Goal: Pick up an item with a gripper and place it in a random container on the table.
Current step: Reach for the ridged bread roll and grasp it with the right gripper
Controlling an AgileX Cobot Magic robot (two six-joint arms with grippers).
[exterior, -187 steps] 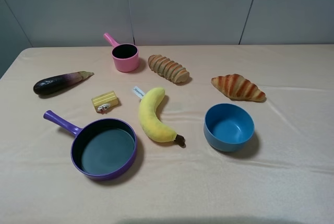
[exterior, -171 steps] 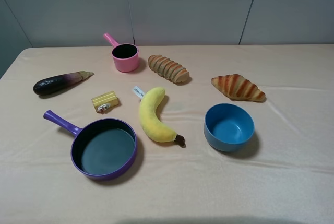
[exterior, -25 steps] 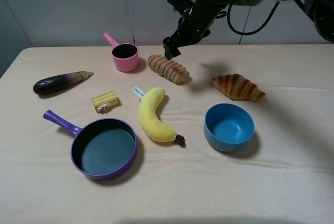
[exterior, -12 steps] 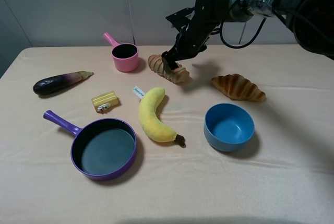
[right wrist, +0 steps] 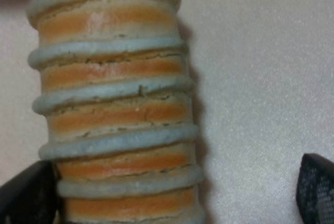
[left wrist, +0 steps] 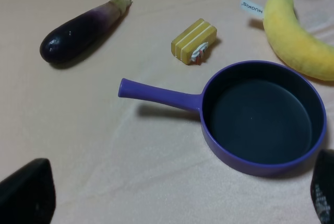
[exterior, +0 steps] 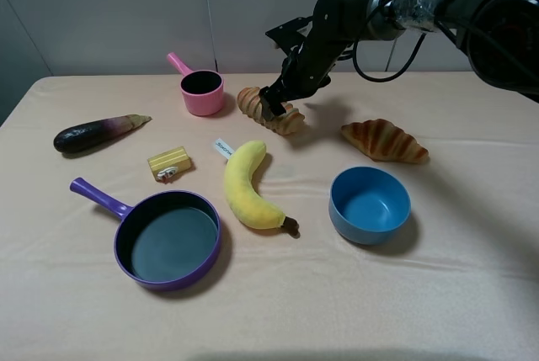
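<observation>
Right pincer (exterior: 274,107) sits over the oblong tan-brown toy bread loaf (right wrist: 112,109), released. Its jaws straddle the loaf's middle, one hard by its side and the other well apart. The right wrist view shows orange-brown segments parted by pale grey crosswise ridges with fine cracks, detail the high camera blurs. The loaf lies on the beige cloth tabletop (exterior: 278,319) near its far edge, between the small pink pot (exterior: 202,92) and the orange-striped croissant (exterior: 385,140). Only the left wrist view shows the left pincer (left wrist: 175,195), released, jaws wide, above bare cloth just beside the purple frying pan (left wrist: 261,114). A yellow plush banana (exterior: 247,188) lies between loaf and pan. Bare cloth runs along the near edge.
</observation>
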